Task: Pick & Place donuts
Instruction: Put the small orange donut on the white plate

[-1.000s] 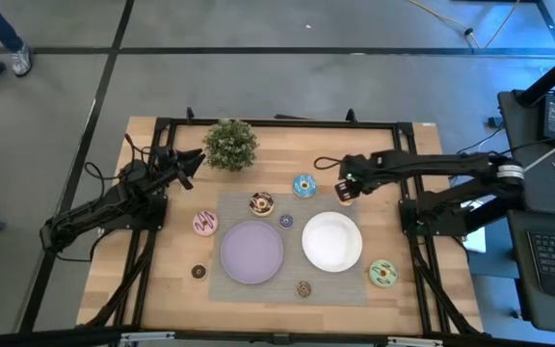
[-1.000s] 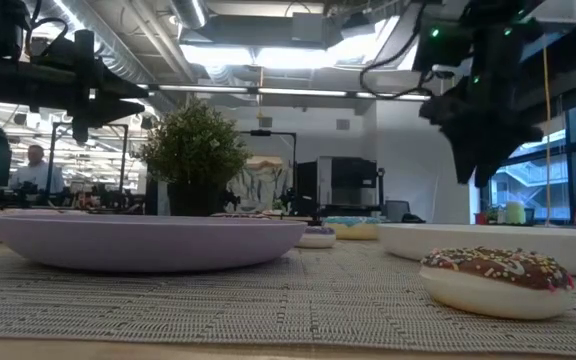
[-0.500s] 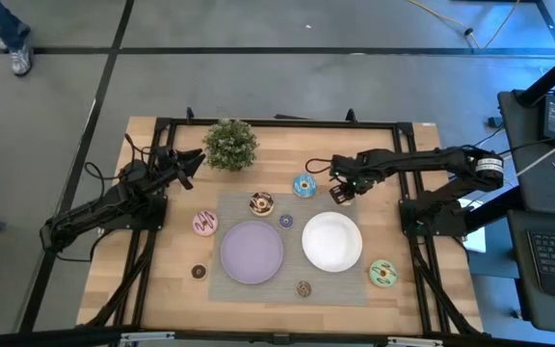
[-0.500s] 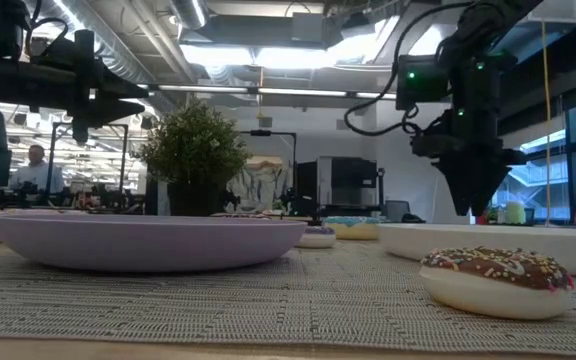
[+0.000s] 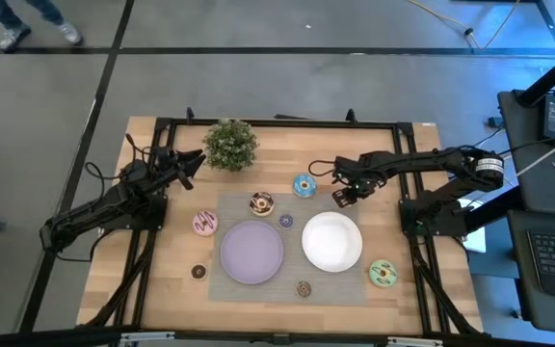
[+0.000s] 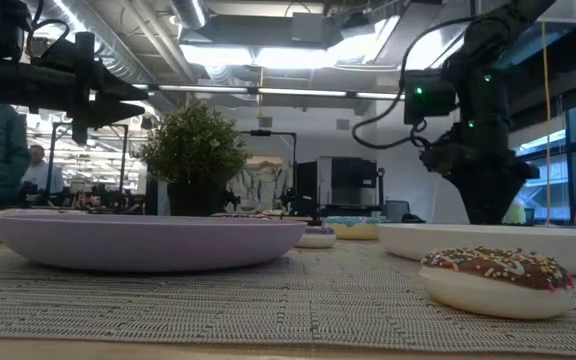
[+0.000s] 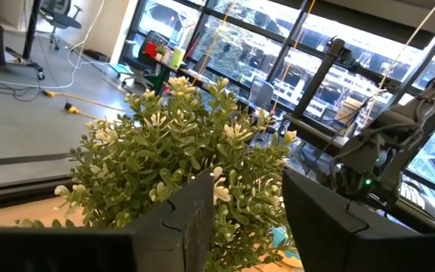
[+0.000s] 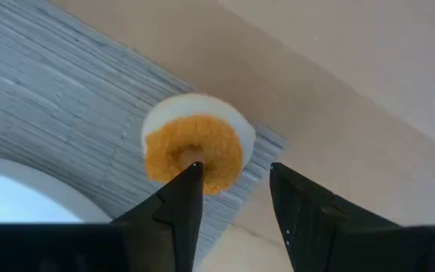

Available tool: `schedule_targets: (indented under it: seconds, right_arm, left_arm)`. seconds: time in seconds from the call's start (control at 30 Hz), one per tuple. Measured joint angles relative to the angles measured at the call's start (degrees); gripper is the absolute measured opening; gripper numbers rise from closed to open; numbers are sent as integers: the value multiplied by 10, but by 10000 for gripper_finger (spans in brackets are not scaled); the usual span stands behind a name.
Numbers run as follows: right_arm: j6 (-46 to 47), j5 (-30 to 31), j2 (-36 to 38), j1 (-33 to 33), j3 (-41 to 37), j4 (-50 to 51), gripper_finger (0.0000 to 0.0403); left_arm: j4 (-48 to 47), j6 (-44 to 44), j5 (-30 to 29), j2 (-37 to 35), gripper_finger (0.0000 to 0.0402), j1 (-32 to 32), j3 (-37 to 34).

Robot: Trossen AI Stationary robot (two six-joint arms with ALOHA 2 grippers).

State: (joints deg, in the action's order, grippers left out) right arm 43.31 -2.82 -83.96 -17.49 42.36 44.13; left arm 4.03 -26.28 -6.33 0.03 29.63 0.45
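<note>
My right gripper (image 5: 339, 193) (image 6: 488, 205) is open and points down over the orange donut (image 8: 195, 151), which lies flat on the far right corner of the grey mat (image 5: 350, 289). In its wrist view one fingertip (image 8: 189, 175) stands over the donut's hole and the other (image 8: 279, 175) beside the donut. My left gripper (image 5: 197, 160) (image 7: 248, 189) waits open beside the potted plant (image 5: 230, 144). Blue (image 5: 304, 185), chocolate-white (image 5: 261, 203), pink (image 5: 205, 224), small purple (image 5: 286, 221), dark brown (image 5: 198, 272) and green (image 5: 384, 274) donuts lie flat on the table.
A lilac plate (image 5: 252, 252) and a white plate (image 5: 331, 241) sit on the mat, the white one just nearside of my right gripper. A small sprinkled chocolate donut (image 6: 498, 280) lies at the mat's near edge. A person walks on the floor beyond the table.
My right gripper has come down toward the orange donut and shifted slightly toward the table's near side. The person on the floor has walked to the right.
</note>
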Motion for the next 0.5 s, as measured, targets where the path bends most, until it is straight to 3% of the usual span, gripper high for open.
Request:
schedule_targets:
  seconds: [0.17,0.5]
  right_arm:
    - [0,-2,0,1,-2,-12,143]
    - [-3,-3,0,1,1,-24,59]
  left_arm:
    - [0,0,0,0,153,0,0]
    - [0,0,0,0,153,0,0]
